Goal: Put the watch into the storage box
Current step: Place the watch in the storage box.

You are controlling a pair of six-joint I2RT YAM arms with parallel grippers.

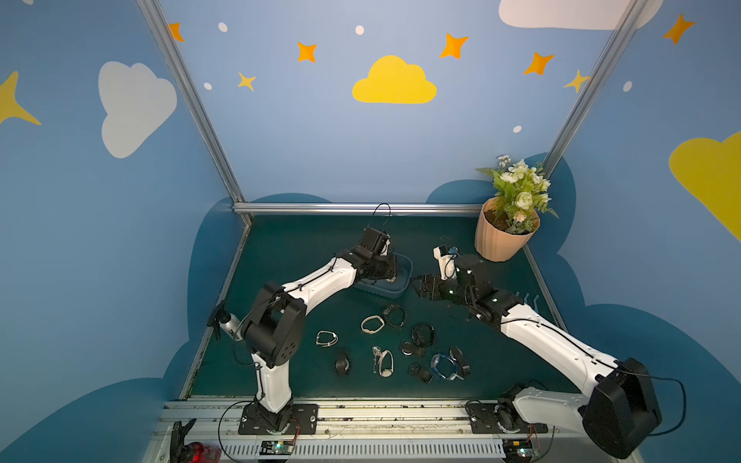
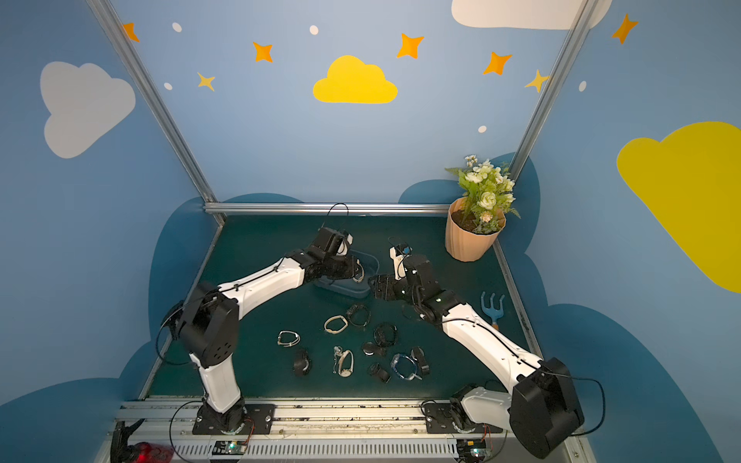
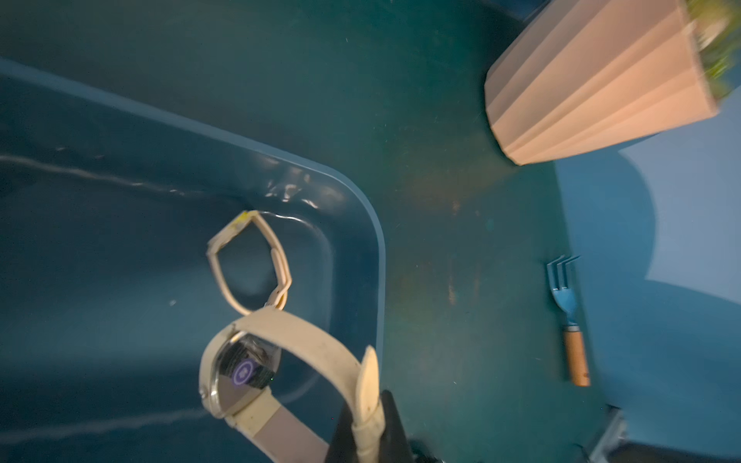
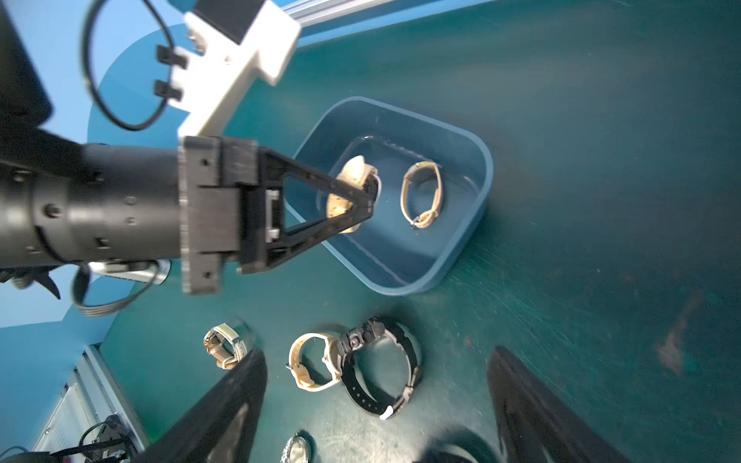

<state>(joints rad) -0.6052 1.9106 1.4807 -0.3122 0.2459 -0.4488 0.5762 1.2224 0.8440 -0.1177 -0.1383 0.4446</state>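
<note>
The storage box (image 1: 385, 290) (image 2: 345, 290) is a low blue-grey bin at mid-table, partly hidden in both top views by my left arm. My left gripper (image 3: 367, 425) (image 4: 369, 200) (image 1: 391, 273) reaches into it and is shut on the strap of a cream watch (image 3: 308, 334) (image 4: 353, 172) with a round face. Whether that watch touches the box's floor I cannot tell. A thinner cream watch (image 3: 280, 260) (image 4: 425, 221) lies inside the box (image 4: 421, 282), near its rim (image 3: 377, 248). My right gripper (image 4: 377, 352) (image 1: 421, 286) (image 2: 375, 286) stands open just right of the box, holding nothing.
Several loose watches lie on the green mat in front of the box, among them a cream one (image 1: 371, 324) (image 4: 310, 360) beside a black one (image 1: 395, 314) (image 4: 385, 371). A peach ribbed flowerpot (image 1: 503, 240) (image 3: 593, 88) stands back right. A small blue rake (image 2: 494, 308) (image 3: 565, 288) lies by the right edge.
</note>
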